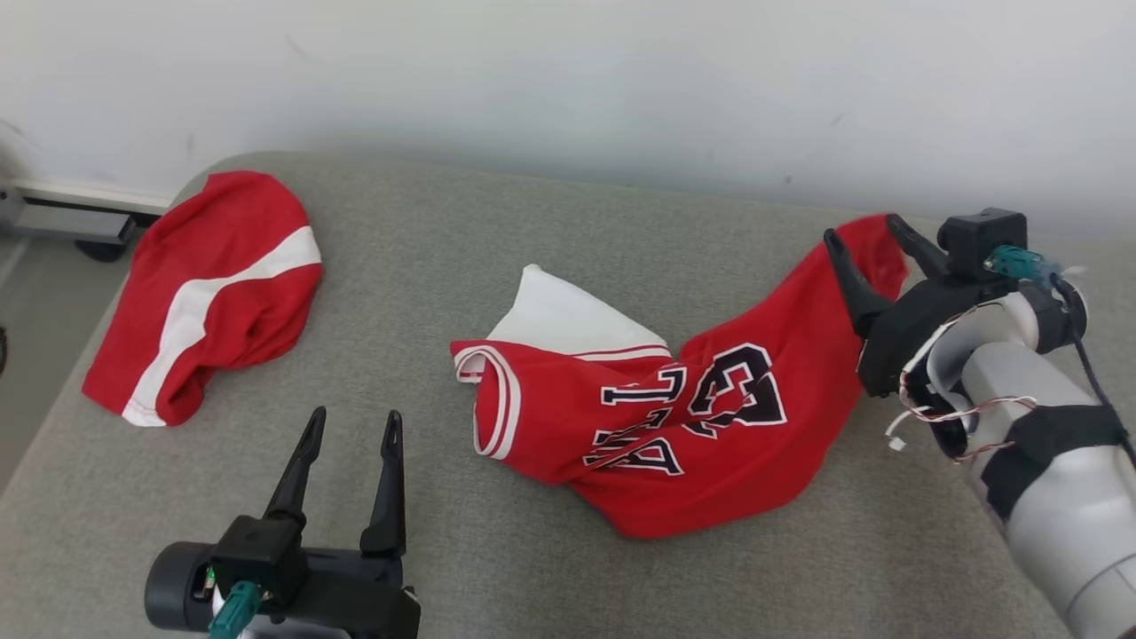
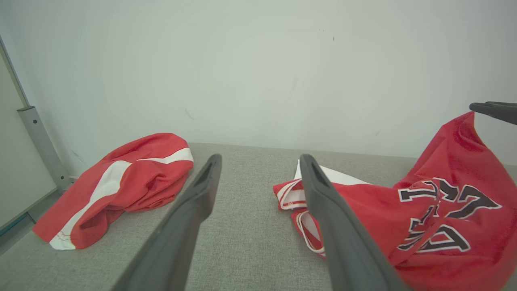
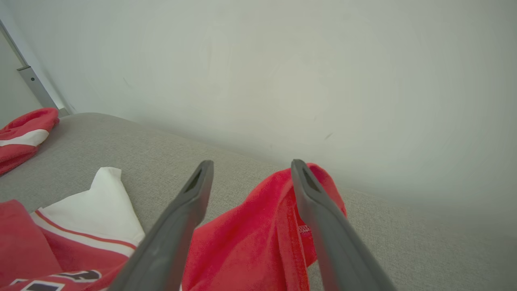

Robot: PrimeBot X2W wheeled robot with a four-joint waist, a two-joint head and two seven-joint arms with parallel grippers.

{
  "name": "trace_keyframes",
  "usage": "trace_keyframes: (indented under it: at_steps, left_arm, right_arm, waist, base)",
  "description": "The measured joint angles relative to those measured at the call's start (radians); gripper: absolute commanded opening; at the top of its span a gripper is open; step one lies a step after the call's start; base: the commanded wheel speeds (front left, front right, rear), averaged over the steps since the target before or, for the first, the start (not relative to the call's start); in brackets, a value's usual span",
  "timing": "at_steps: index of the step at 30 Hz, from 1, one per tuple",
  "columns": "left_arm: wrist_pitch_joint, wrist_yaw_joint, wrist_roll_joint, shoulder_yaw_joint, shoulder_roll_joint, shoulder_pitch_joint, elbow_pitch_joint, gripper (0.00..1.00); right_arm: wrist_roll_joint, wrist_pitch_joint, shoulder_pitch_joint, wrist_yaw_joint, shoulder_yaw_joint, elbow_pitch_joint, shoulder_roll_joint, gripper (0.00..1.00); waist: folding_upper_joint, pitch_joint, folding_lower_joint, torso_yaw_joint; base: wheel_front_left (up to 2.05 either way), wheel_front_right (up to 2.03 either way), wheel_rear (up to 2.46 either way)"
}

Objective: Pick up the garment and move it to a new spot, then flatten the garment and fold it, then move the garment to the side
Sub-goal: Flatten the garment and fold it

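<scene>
Now | grey fabric surface (image 1: 426,266) | pale wall (image 1: 568,80) behind | jersey (image 1: 674,417) crumpled

Here's the red jersey (image 1: 710,444), down on the grey cushion (image 1: 444,266), crumpled and stretched crosswise, with its black, white-edged lettering and number facing up. At the left end a white-and-red trimmed opening gapes wide, and a white flap (image 1: 568,319) pokes out flat just behind it. Over at the right end the red cloth climbs into a rumpled peak, lifted clear off the cushion
</scene>
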Motion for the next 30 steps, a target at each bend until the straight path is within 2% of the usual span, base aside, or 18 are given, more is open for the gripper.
trace_keyframes:
  at_steps: [5,11,16,22,30]
  left_arm:
    - [0.000,0.000,0.003,0.010,0.000,0.015,-0.003,1.00]
    - [0.000,0.000,0.003,0.010,0.000,0.023,-0.010,1.00]
    - [0.000,0.001,0.003,0.007,0.000,0.026,-0.012,1.00]
    - [0.000,0.001,0.003,0.012,0.000,0.026,-0.012,1.00]
    - [0.000,0.000,0.003,0.017,0.000,0.030,-0.015,1.00]
  right_arm:
    - [0.005,-0.001,0.041,0.000,-0.030,-0.129,-0.082,1.00]
    - [0.055,-0.001,0.149,0.000,-0.021,-0.209,-0.105,1.00]
    - [0.074,-0.001,0.226,0.000,-0.043,-0.282,-0.158,1.00]
    - [0.075,-0.001,0.333,0.000,-0.076,-0.341,-0.168,1.00]
    - [0.078,0.040,0.437,0.000,-0.081,-0.406,-0.135,1.00]
  waist:
    - [0.0000,-0.008,0.0000,-0.035]
    - [0.0000,-0.016,0.0000,-0.072]
    - [0.0001,-0.018,0.0000,-0.087]
    - [0.0000,-0.019,0.0000,-0.087]
    - [0.0000,-0.021,0.0000,-0.080]
  base:
    - [0.00,0.00,0.00]
    - [0.00,0.00,0.00]
    - [0.00,0.00,0.00]
    - [0.00,0.00,0.00]
    - [0.00,0.00,0.00]
